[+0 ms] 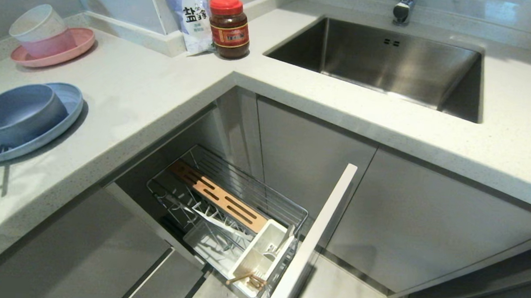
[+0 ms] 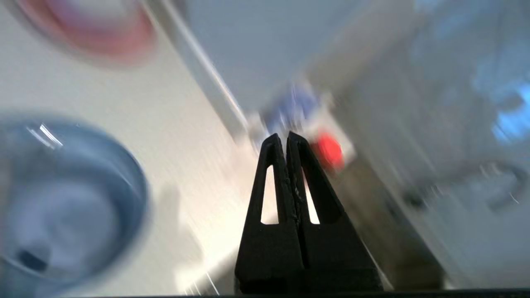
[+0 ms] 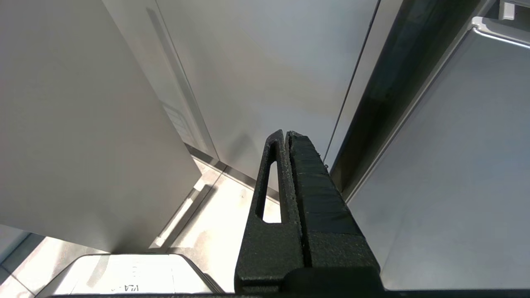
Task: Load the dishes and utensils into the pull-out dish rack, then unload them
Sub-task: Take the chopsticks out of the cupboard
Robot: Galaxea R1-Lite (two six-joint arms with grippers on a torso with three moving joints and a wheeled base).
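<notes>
- My left gripper has its two fingers pressed together. There is nothing between them.
- It hangs over the counter, with the blue bowl just off to one side. My wrist view is blurry, so I can't tell how close it is.
- My right gripper is squeezed together too and holds nothing. It is parked low, by the grey cabinet doors.
- In my head view I can't see either arm.
- The rack is pulled out, low and near me, with its grey front panel standing open.
- The chopsticks sit in the white caddy at the near end of the rack.
- Something slim leans in the caddy next to them. I think it could be a spoon or fork, but I can't tell for sure.
- The blue bowl sits on the blue plate, far left on the counter.
- At the left edge, by the plate, a bit of something wooden peeks in. I can't tell what it is.
- The pink plate with its bowls is farther back. That one is not my job.
- So I think either the plate and bowl are waiting to go in, or they are already out and the chopsticks are left. I can't tell which.
</notes>
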